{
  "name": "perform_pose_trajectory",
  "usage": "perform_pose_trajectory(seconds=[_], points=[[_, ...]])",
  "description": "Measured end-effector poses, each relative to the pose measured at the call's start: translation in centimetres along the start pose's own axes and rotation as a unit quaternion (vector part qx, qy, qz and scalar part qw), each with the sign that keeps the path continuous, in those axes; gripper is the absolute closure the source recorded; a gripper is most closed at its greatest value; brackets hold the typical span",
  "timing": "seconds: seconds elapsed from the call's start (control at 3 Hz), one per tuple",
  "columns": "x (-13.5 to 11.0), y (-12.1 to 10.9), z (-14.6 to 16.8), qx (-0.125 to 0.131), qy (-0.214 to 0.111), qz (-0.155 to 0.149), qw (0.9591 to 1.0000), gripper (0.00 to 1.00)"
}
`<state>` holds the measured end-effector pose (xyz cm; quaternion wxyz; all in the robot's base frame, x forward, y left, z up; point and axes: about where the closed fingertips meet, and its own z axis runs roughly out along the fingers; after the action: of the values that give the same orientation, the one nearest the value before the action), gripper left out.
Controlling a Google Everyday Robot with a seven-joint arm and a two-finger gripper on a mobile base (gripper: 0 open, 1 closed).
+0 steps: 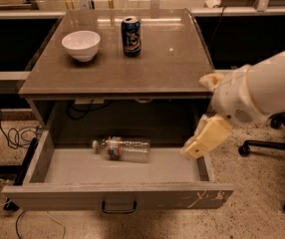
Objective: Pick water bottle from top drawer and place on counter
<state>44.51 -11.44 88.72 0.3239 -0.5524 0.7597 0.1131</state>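
Note:
The water bottle lies on its side in the open top drawer, cap pointing left, near the drawer's back middle. The counter tops the grey cabinet above the drawer. My gripper is at the right, beside the cabinet's right edge and over the drawer's right side, to the right of the bottle and apart from it. Its cream fingers stand spread apart and hold nothing. The white arm reaches in from the right edge.
A white bowl stands on the counter's left and a dark blue soda can at its back middle. Cables lie on the floor at the left. An office chair base stands at the right behind the arm.

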Motion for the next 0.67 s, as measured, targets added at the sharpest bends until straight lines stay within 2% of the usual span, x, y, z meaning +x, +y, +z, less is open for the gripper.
perform_pose_trajectory(seconds=[0.33, 0.67], points=[[-0.7, 2.3, 5.1, -0.024, -0.018, 0.000, 0.9996, 0.00], [-0.9, 4.0, 8.8, -0.034, -0.027, 0.002, 0.9990, 0.00]])
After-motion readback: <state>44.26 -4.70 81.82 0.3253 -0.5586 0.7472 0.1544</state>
